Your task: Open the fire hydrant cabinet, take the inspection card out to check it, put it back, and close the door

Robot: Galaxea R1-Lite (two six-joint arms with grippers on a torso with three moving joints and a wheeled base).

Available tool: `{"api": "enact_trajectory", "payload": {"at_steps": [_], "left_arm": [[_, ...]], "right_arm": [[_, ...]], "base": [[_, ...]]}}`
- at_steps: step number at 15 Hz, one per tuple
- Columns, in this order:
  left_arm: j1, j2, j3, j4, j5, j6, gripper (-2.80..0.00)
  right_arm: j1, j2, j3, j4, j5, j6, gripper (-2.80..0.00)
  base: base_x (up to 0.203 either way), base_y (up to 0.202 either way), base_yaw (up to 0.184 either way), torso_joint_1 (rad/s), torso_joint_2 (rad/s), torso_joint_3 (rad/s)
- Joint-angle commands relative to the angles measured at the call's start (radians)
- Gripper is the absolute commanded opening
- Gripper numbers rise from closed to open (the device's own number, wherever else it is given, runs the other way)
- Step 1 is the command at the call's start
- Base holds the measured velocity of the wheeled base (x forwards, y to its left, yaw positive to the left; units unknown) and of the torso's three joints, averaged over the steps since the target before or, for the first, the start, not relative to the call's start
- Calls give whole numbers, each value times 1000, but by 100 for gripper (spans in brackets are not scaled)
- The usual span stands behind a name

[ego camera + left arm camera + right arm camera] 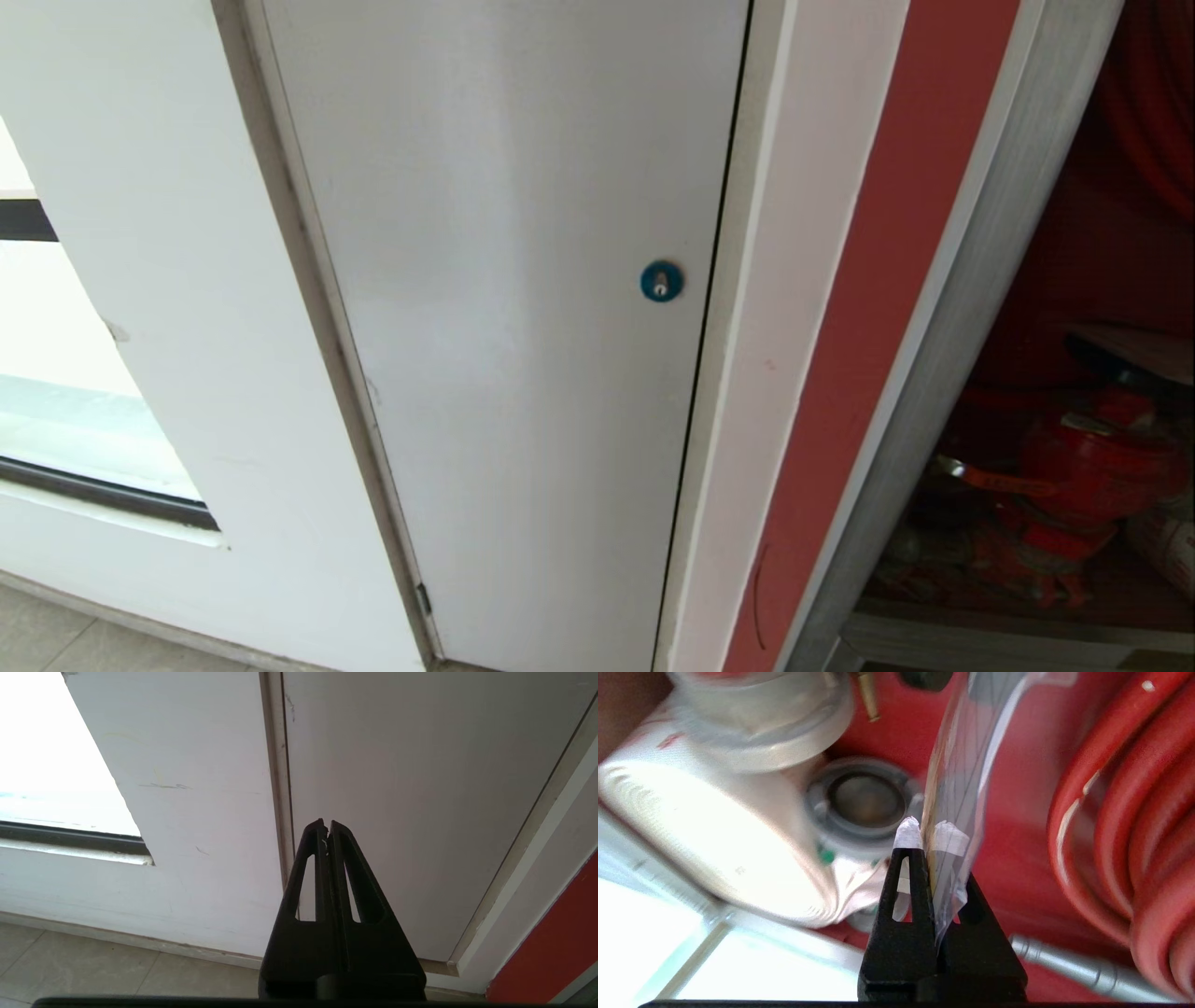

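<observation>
Now the right gripper pinches the inspection card, whose length runs straight ahead into the fire hydrant cabinet.

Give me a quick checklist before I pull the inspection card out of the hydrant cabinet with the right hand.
1. Grip: right hand is shut on the inspection card, pinching its plastic sleeve edge-on. Ok.
2. Cabinet open: the fire hydrant cabinet shows its red interior in the head view. Ok.
3. Card free of snags: its far end runs out of view. Cannot tell.
4. Nearby obstacles: the coiled red hose and the white hose roll flank the card without visibly touching it. Ok.
5. Left hand: shut, empty, facing the grey-white door, away from the work. Ok.
6. Cabinet door position: not in view. Cannot tell.
</observation>
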Motion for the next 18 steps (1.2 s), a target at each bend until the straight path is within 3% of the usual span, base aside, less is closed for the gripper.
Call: {"api": "enact_trajectory", "payload": {"at_steps": [1,6,18], "left_arm": [[0,1,6,0,0,0,-280],[0,1,6,0,0,0,-280],[0,1,6,0,0,0,-280]], "right_arm": [[-23,-97,0,84,10,-10,-280],[-106,-264,-23,279,17,-62,-280],[-105,-438,-238,725,20,-62,-280]], "base": [[0,0,0,0,0,0],[0,0,0,0,0,0],[0,0,0,0,0,0]]}}
